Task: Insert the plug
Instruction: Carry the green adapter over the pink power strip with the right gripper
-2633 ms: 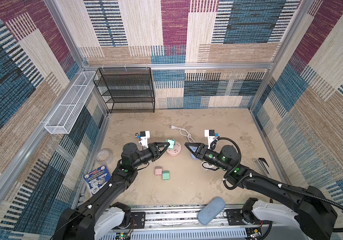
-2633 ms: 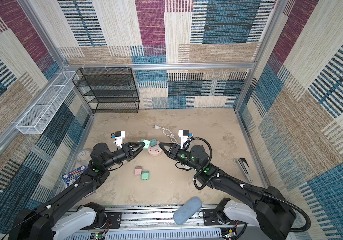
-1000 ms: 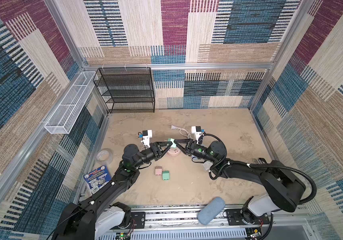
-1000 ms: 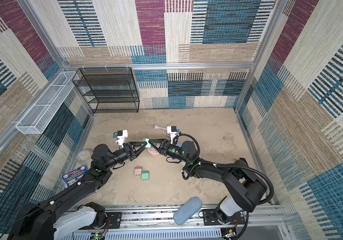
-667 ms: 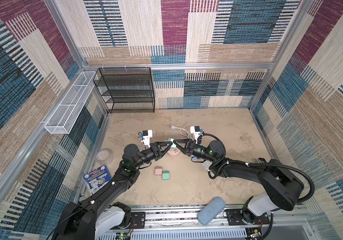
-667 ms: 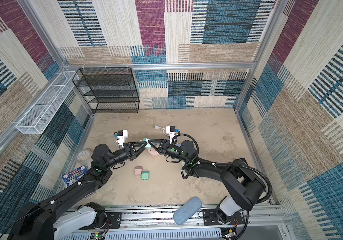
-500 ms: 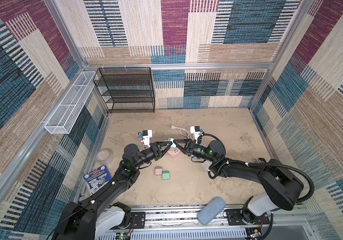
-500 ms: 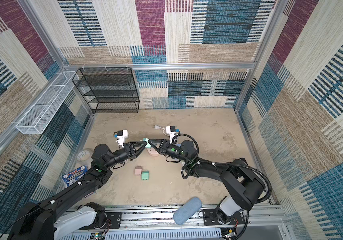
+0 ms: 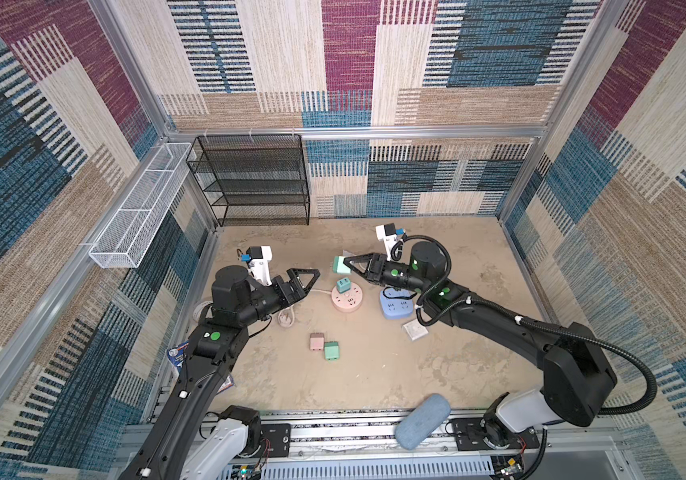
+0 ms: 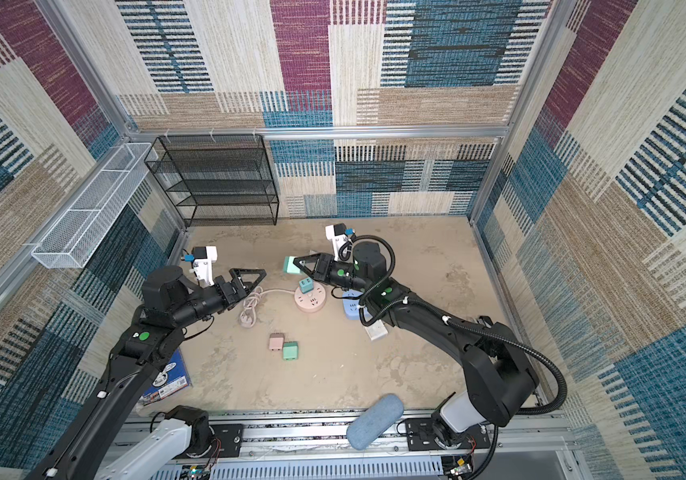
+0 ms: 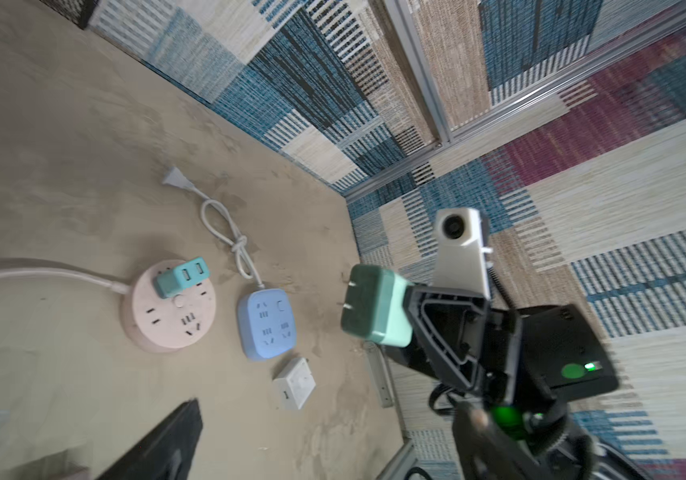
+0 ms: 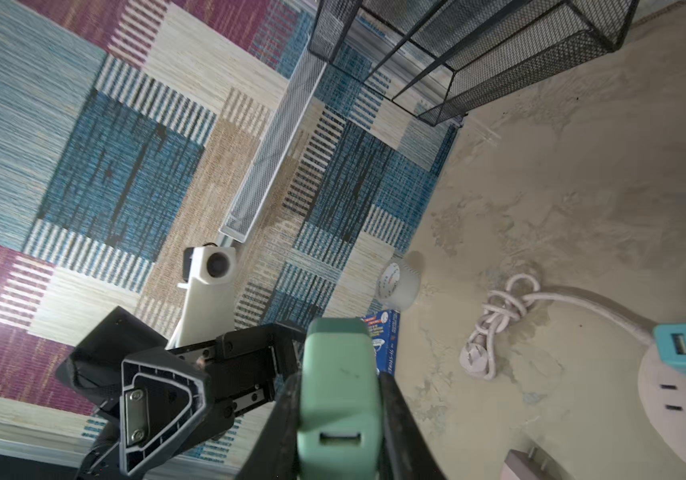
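Note:
My right gripper [image 9: 343, 266] is shut on a mint green plug [image 9: 339, 264], holding it in the air above and behind the round pink power strip [image 9: 347, 300]. In the right wrist view the plug [image 12: 339, 395] sits clamped between both black fingers. Its two metal prongs show in the left wrist view, on the plug [image 11: 374, 311]. My left gripper [image 9: 306, 283] hangs open and empty to the left of the plug, apart from it. A teal charger [image 9: 342, 286] is plugged into the pink strip. A blue power strip [image 9: 395, 305] lies to the right of the pink one.
A pink block [image 9: 316, 341] and a green block [image 9: 331, 350] lie on the sandy floor in front. A small white socket [image 9: 415, 331], coiled pink cord [image 10: 249, 309], black wire rack [image 9: 254, 178], white wall basket [image 9: 137, 208] and tape roll [image 12: 399, 282] surround the area.
My left gripper opened, let go of the green plug and drew back to the left. The right gripper now holds the plug alone.

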Robot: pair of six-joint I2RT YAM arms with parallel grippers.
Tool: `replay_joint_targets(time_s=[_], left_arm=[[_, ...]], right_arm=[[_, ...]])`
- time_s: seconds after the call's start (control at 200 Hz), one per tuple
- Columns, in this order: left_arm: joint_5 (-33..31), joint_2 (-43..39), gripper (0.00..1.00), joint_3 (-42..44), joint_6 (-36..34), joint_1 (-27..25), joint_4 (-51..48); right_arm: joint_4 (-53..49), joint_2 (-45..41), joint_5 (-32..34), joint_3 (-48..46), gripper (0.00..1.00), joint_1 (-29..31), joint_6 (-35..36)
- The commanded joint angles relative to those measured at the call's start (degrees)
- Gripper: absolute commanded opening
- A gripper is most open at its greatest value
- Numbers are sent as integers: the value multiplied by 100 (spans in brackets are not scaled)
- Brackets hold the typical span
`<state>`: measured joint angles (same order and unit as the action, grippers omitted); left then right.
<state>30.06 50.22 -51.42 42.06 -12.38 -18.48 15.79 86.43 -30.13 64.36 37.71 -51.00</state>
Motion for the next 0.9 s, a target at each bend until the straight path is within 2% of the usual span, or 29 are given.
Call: replay_joint_targets(time_s=[0.0,0.06,0.19,0.496,0.836,0.896], left_arm=[[-760,6,100,-249,-1380,34,-1821],[-817,32,99,-282,-1494,43,-1950],[-831,20,98,-136,-1542,69,-1904],[-586,206,97,36,-1600,104,-1748],[-326,236,97,152,-1509,113,-1580],[-289,244,97,184,-1493,113,-1558]], right_arm=[[-2865,251,152,1089,0,-3,1892],[-3733,462,397,1743,0,-1,2416],[-5346,893,1140,2984,0,-1,3051],[-7433,2152,2658,5184,0,-1,3602],[-8971,3791,3061,7220,0,-1,3952],[-8941,3885,3040,7265,0,-1,4007]])
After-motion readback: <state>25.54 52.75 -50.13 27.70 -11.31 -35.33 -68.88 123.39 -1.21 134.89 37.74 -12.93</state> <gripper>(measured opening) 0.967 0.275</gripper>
